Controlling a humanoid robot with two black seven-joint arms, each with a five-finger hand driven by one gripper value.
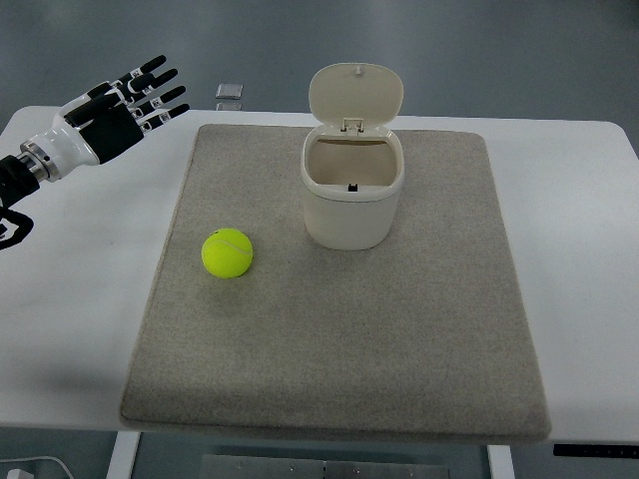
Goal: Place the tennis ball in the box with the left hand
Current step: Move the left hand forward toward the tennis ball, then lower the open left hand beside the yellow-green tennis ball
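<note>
The tennis ball (228, 253) sits on the gray mat (339, 379), close to the mat's left edge and about halfway down it. Nothing touches the ball. The box (351, 195) is a cream bin standing upright near the mat's far edge, to the right of the ball and a bit farther back. Its lid (355, 96) is flipped up and open, so you can see inside. The mat covers most of the white tabletop (70, 329). The left hand (115, 115) hangs over the far left corner of the tabletop, well apart from the ball. Its fingers (158, 85) are spread out straight and hold nothing. A small gray thing (230, 93) lies just past the far edge.
</note>
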